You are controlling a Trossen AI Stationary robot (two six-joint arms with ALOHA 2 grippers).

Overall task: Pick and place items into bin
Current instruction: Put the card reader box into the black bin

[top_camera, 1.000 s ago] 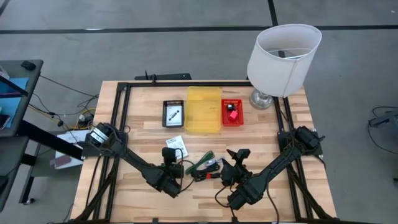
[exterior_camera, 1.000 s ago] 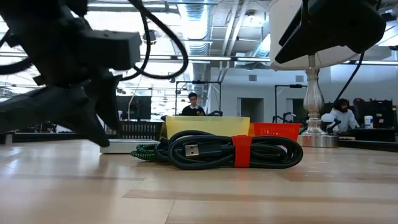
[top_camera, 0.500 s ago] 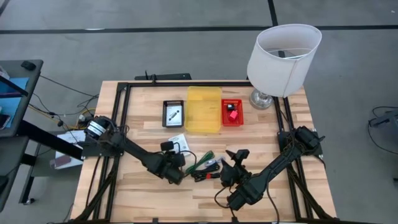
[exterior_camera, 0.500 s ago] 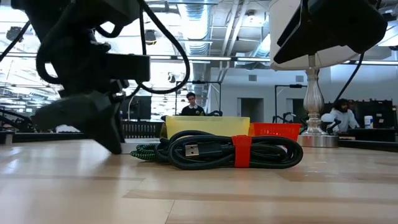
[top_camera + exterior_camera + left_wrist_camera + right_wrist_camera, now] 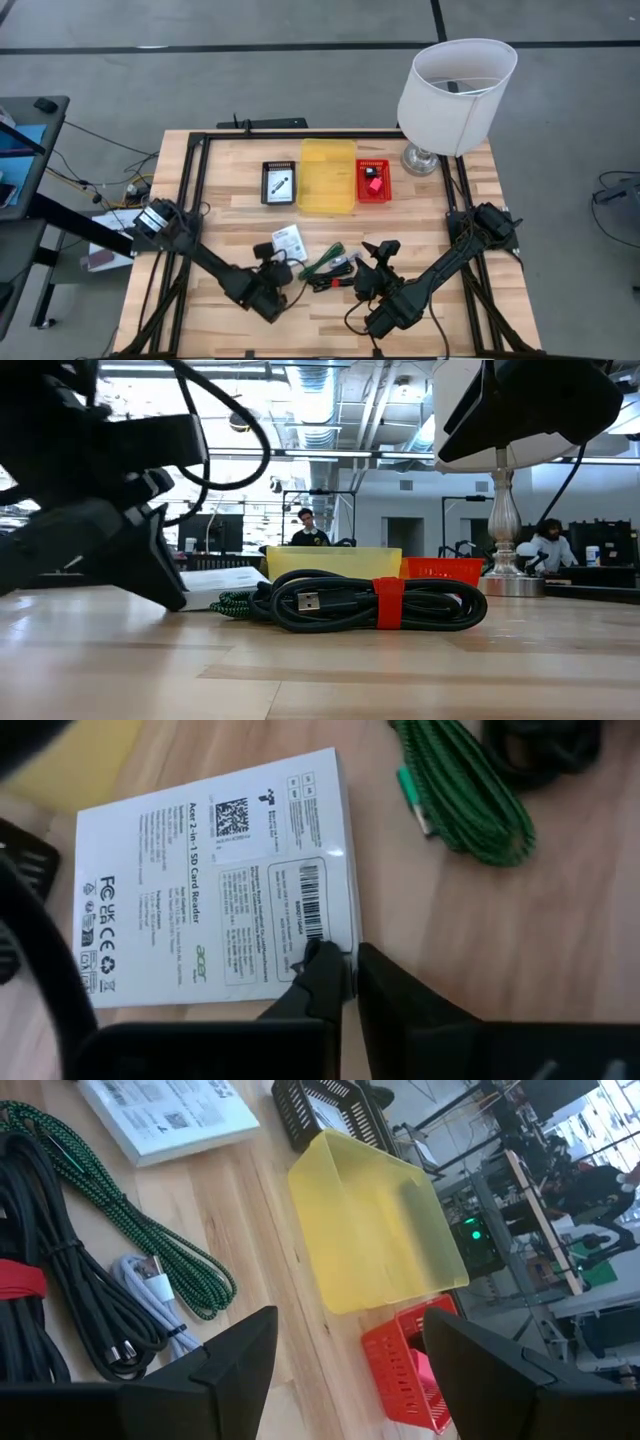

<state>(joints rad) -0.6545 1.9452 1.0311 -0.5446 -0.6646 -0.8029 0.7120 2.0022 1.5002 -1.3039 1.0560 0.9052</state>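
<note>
We have our left gripper (image 5: 340,982) fingers closed on the white pack (image 5: 215,880); right gripper (image 5: 345,1350) open, empty; cables (image 5: 335,268) unpicked.

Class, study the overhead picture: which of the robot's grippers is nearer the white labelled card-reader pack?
Left. The left gripper touches the white pack at its edge; the right gripper waits past the cables.

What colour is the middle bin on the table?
Yellow, translucent plastic bin; the right wrist view shows it best.
</note>
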